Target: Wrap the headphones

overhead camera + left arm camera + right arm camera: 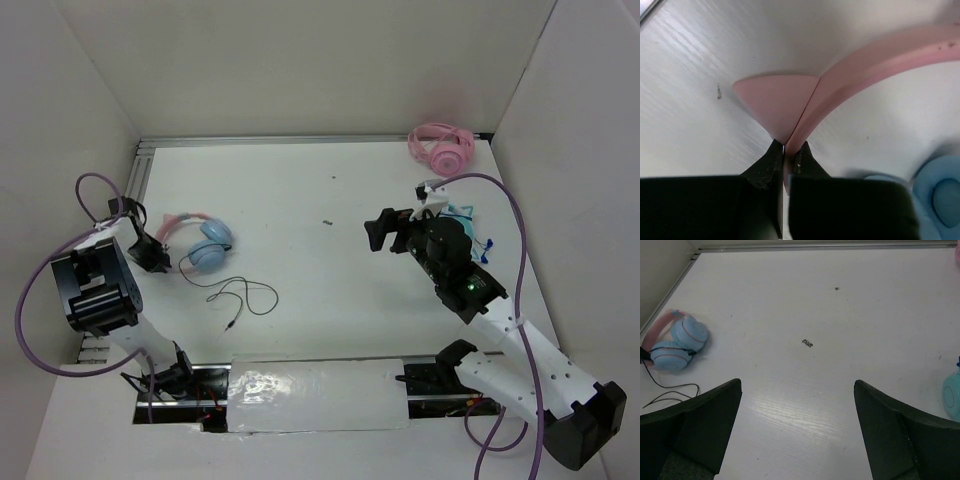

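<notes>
The headphones (205, 245) lie at the left of the table, with a pink cat-ear headband (875, 62) and light blue ear cups (940, 190). Their thin black cable (245, 297) trails loose toward the near edge. My left gripper (158, 256) is shut on the headband beside a pink cat ear (775, 100); in the left wrist view my left gripper (788, 148) pinches the band edge. My right gripper (378, 233) is open and empty above the table's middle right. The right wrist view shows the headphones (675, 342) far to its left and my right gripper (797, 385) over bare table.
All-pink headphones (440, 147) lie at the far right corner. Teal headphones (462, 215) sit under my right arm, with an edge showing in the right wrist view (952, 397). A small dark speck (327, 222) lies mid-table. White walls enclose the table.
</notes>
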